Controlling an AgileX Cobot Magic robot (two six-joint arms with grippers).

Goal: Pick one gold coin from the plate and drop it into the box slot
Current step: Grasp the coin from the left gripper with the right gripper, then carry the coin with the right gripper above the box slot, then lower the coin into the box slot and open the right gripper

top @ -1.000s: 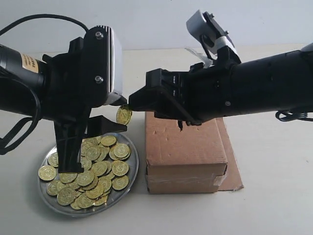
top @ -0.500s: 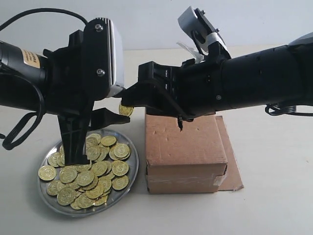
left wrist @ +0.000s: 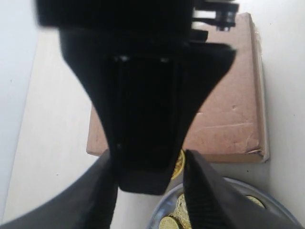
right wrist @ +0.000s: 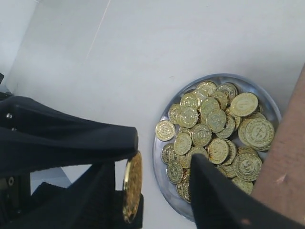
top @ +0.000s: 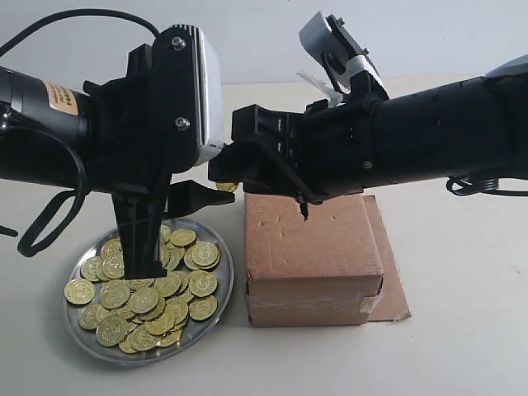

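Mid-air handover beside the plate: the left pincer (left wrist: 150, 160) grips a single gold coin (right wrist: 132, 186), apparently across its rim, which would leave both faces free for the right pincer (right wrist: 153, 164); that pincer's fingers stand wide apart on either side of the coin, one close beside it, neither closed on it; the coin hangs above the gap between the plate (top: 218, 323) and the box (top: 318, 247), clear of both; the pass seems meant to let the right arm, which reaches over the box, carry the coin to the box slot (top: 304, 211) (a short dark slit in the top face, half hidden beneath that arm); by count: two arms, one plate, one box, one slot, one coin aloft, and about thirty coins heaped on the plate, overlapped too thickly for an exact tally, all on a pale surface (top: 462, 330)
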